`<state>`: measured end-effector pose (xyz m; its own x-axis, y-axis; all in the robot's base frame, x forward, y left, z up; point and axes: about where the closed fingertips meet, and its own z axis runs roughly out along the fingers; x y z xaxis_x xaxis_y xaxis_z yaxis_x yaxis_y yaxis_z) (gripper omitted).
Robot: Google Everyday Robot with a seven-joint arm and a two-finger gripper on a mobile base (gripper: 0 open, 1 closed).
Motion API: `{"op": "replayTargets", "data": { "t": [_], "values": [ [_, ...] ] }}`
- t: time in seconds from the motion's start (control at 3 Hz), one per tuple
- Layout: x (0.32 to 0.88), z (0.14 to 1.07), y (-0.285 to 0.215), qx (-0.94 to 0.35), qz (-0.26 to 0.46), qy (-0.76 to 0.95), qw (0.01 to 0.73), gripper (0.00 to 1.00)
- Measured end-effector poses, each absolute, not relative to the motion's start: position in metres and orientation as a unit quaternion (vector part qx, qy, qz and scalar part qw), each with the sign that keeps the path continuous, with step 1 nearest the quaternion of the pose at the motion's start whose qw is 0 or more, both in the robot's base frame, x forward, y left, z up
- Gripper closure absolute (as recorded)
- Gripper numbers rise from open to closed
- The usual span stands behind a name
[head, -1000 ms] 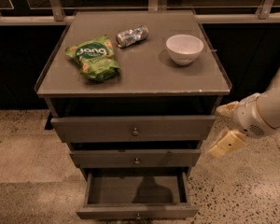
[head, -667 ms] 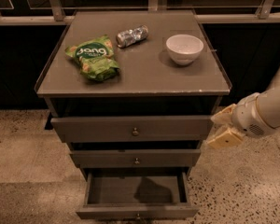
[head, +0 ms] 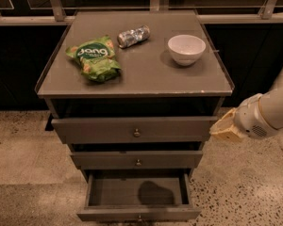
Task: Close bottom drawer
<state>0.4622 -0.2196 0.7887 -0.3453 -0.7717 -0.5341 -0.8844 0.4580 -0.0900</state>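
The bottom drawer [head: 108, 214] of the grey cabinet stands pulled out toward me. Its inside is empty and dark, and its small brass knob [head: 139, 217] sits at the frame's lower edge. The two drawers above it, the wide top one [head: 85, 130] and the middle one [head: 99, 160], are nearly pushed in. My gripper [head: 225, 128] hangs at the right of the cabinet, level with the top drawer's front and just beside its right end. It is well above the bottom drawer and holds nothing that I can see.
On the cabinet top [head: 141, 74] lie a green snack bag [head: 94, 56], a crushed silver can [head: 133, 36] and a white bowl [head: 186, 49]. A dark wall with railings runs behind. Speckled floor [head: 245, 187] surrounds the cabinet.
My gripper has nearly closed its fingers and stayed about where it was, near the top drawer's right end. The bottom drawer has not moved.
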Motion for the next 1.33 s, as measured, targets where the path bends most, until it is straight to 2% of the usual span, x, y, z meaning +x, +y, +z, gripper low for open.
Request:
{"op": "replayTargets", "data": {
  "t": [0.33,1.0,1.33],
  "values": [
    [0.454,0.772,-0.213,-0.496,0.131,0.812,0.279,1.0],
    [0.398,0.621,-0.158,-0.336,0.289,0.842,0.309,1.0],
    [0.4,0.596,-0.157,-0.312,0.285,0.851,0.312,1.0]
  ]
}}
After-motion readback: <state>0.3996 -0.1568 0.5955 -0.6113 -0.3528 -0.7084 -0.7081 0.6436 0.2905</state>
